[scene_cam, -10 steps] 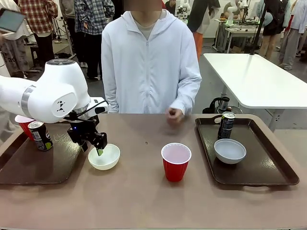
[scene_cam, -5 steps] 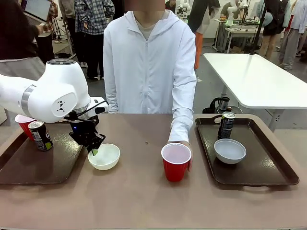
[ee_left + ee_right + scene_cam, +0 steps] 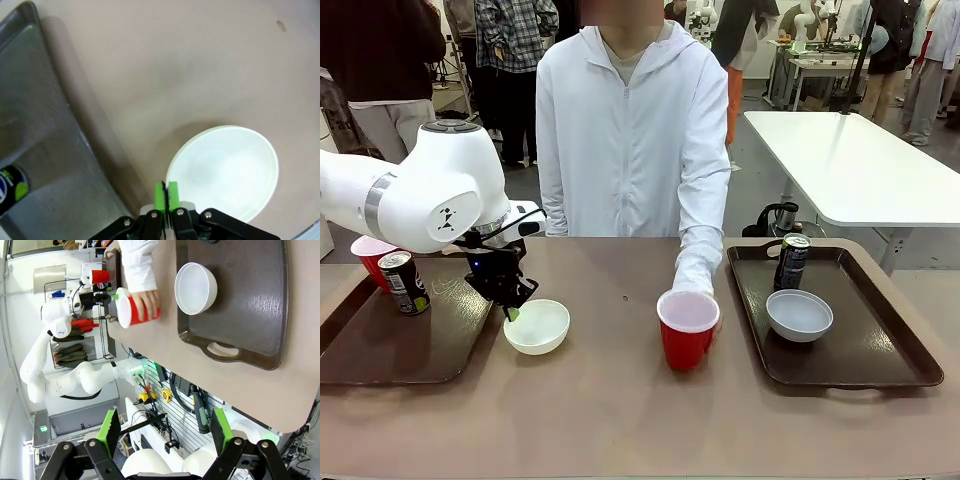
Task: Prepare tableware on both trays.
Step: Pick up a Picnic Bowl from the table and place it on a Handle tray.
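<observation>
Fingers of our left gripper (image 3: 167, 192) are pressed together at the cream bowl's (image 3: 230, 170) rim; our right gripper (image 3: 165, 432) is spread wide, while a person's hand (image 3: 147, 305) holds the red cup (image 3: 687, 328).

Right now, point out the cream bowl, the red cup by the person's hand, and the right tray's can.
cream bowl (image 3: 538, 326), front view, inner floor.
red cup (image 3: 686, 344), front view, outer wall.
can (image 3: 791, 262), front view, side label.
</observation>
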